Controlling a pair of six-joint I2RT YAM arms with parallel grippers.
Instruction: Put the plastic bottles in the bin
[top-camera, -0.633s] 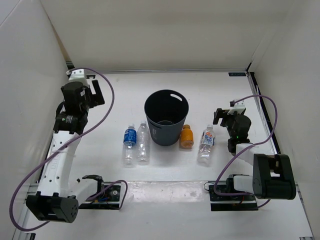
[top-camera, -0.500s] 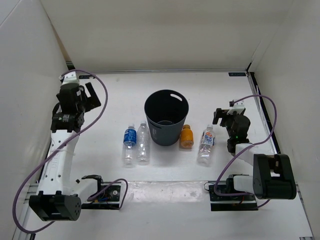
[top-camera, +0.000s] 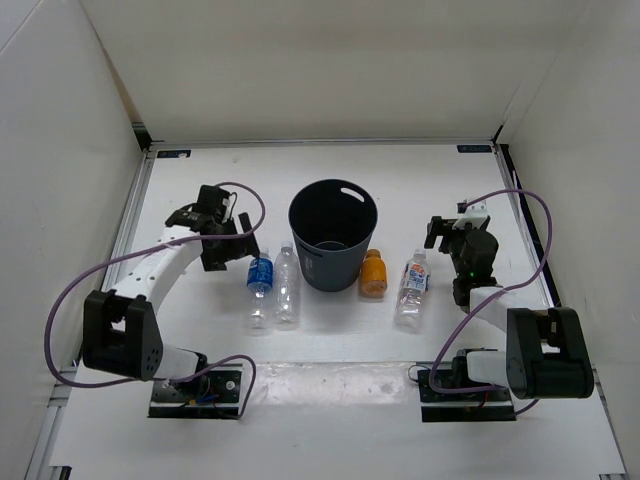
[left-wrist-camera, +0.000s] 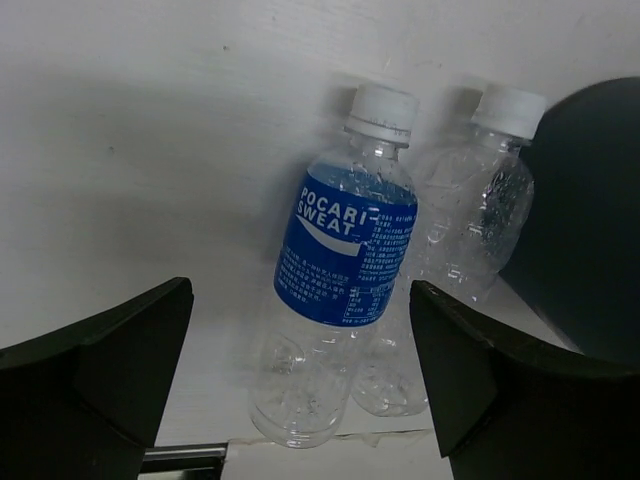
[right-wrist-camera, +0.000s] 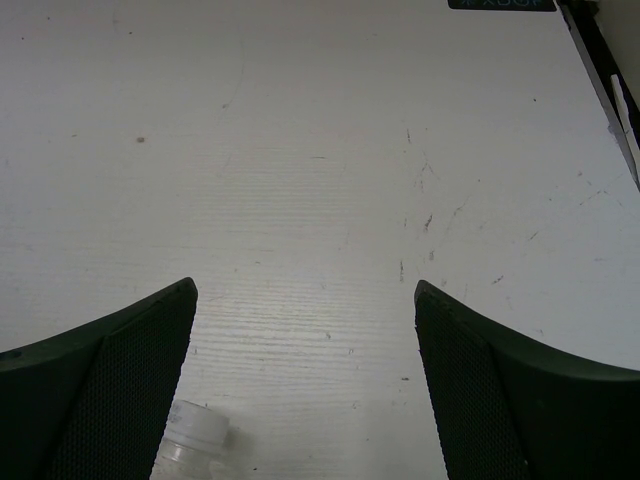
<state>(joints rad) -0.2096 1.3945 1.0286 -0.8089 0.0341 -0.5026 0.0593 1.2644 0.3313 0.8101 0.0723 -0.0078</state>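
The dark blue-grey bin (top-camera: 335, 268) stands upright at the table's middle. Left of it lie the blue-label bottle (top-camera: 260, 285) and the plain clear bottle (top-camera: 287, 285), side by side. Right of it are the short orange bottle (top-camera: 373, 273) and the white-label bottle (top-camera: 412, 288). My left gripper (top-camera: 228, 250) is open and empty, just left of the blue-label bottle's cap. In the left wrist view the blue-label bottle (left-wrist-camera: 345, 260) lies between the spread fingers, with the clear bottle (left-wrist-camera: 470, 230) and the bin (left-wrist-camera: 590, 220) to its right. My right gripper (top-camera: 445, 232) is open and empty, beyond the white-label bottle's cap (right-wrist-camera: 195, 435).
White walls enclose the table on the left, back and right. Purple cables loop from both arms. The arm bases (top-camera: 195, 390) sit at the near edge.
My left arm has swung from the far left wall inward and down to the blue-label bottle. The right arm and all bottles have not moved.
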